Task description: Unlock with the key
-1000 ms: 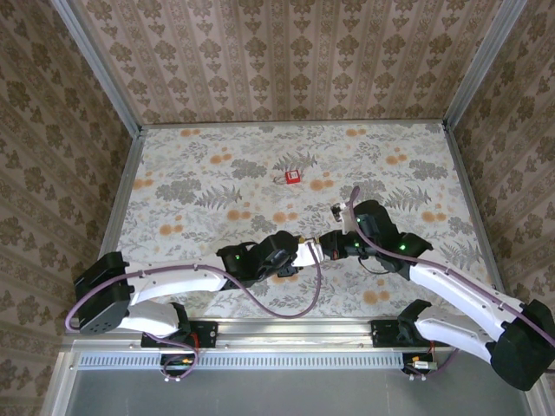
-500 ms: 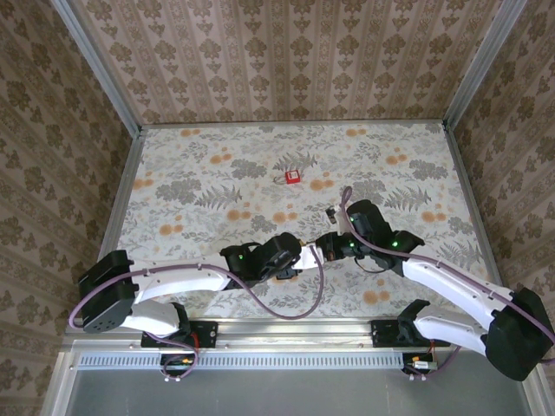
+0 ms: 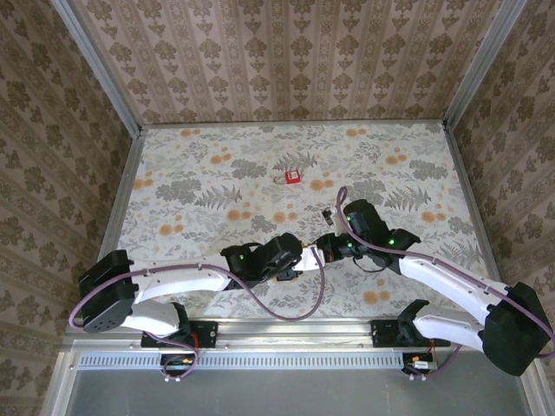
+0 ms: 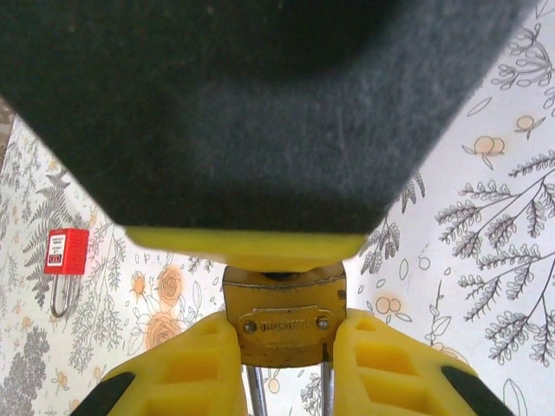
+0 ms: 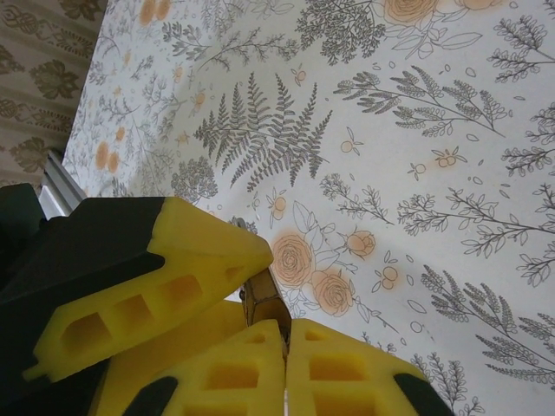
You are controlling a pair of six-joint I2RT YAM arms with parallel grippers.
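Observation:
A brass padlock is gripped by its sides between my left gripper's yellow fingers, with its shackle legs running down toward the camera. My right gripper meets the padlock's far end, its fingers pressed together on the key. The key shows as no more than a thin metal sliver between the pads. From above, the left gripper and the right gripper meet nose to nose over the near middle of the table.
A small red padlock lies on the floral table farther back; it also appears in the left wrist view as the red padlock. Patterned walls close off the table at the back and both sides.
My right wrist has shifted slightly left and turned at the padlock. The left arm keeps holding the padlock in about the same place.

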